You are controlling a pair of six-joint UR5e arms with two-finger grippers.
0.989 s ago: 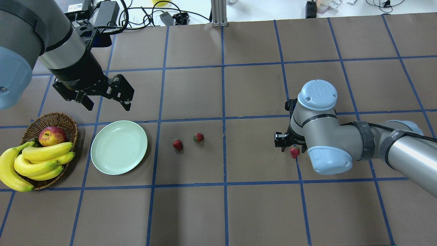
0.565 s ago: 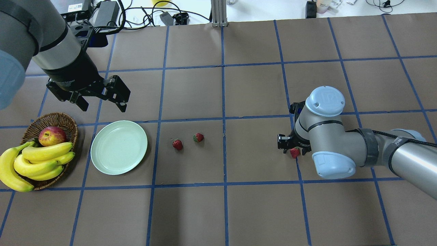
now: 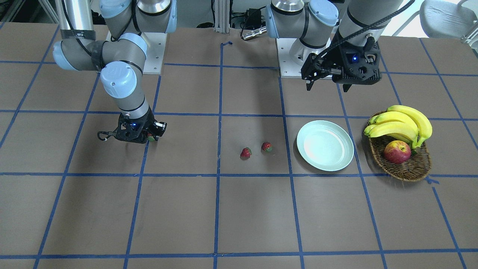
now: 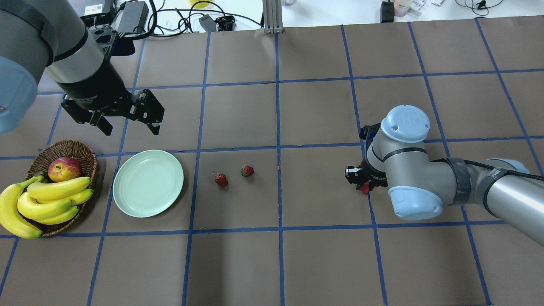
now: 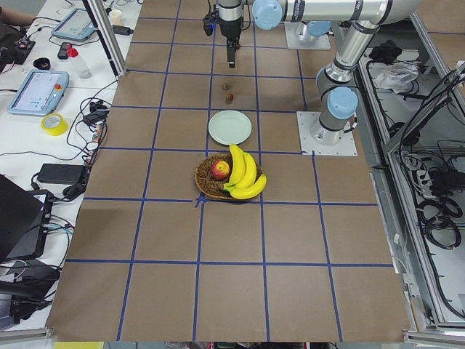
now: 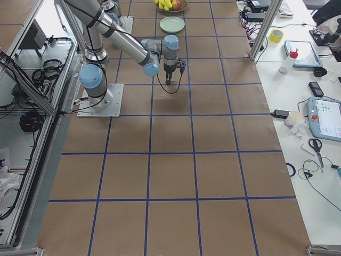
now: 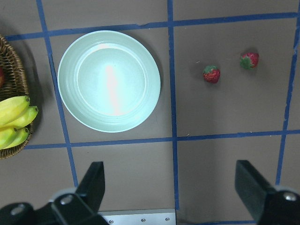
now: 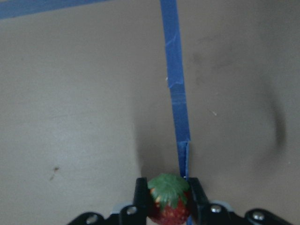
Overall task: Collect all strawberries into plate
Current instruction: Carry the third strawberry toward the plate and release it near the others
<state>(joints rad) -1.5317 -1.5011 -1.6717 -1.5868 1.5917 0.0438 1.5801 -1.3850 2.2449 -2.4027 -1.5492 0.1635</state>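
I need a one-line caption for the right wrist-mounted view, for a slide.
Right gripper shut on a strawberry, green cap toward the camera, by a blue tape line.

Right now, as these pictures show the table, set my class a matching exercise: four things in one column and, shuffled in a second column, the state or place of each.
Column 1
1. plate
2. apple
3. right gripper
4. left gripper

Column 2
A. open, holding nothing
B. in the wicker basket
C. shut on a strawberry
D. nothing on it

Pairs: 1-D; 2-B; 3-C; 4-A
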